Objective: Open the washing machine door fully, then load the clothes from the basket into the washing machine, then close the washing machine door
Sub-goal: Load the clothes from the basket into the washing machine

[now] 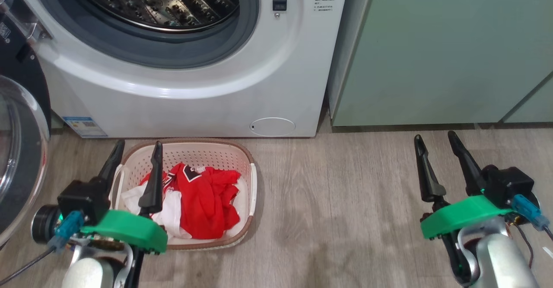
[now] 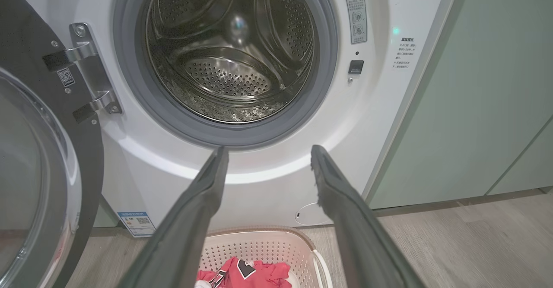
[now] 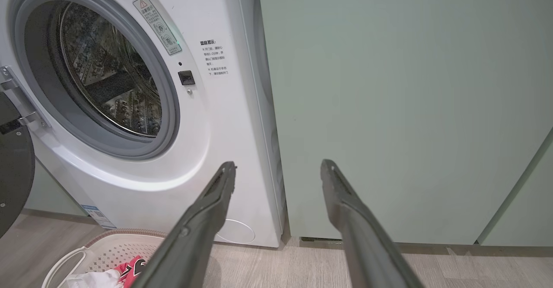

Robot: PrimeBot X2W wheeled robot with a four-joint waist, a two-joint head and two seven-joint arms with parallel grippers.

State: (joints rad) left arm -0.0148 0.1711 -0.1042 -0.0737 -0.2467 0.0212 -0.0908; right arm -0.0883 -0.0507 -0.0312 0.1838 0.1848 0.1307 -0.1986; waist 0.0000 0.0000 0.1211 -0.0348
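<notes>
The white washing machine [image 1: 190, 102] stands ahead with its drum mouth [image 2: 233, 50] uncovered. Its door [image 1: 19, 150], black-rimmed with a glass bowl, hangs swung out at the far left [image 2: 39, 171]. On the floor in front sits the cream basket [image 1: 242, 158] holding the red and white clothes [image 1: 203, 197]. My left gripper [image 1: 138, 147] is open over the basket's left side, nothing between its fingers. My right gripper [image 1: 436, 139] is open over bare floor far to the right, facing the machine's right edge [image 3: 278, 165]. The basket's corner [image 3: 108, 249] and clothes [image 3: 129, 266] show low left there.
Pale green cabinets [image 1: 440, 50] stand right of the machine. Wood-look floor [image 1: 341, 210] stretches between the basket and my right arm. The door's metal hinge [image 2: 88, 70] juts from the machine's left side.
</notes>
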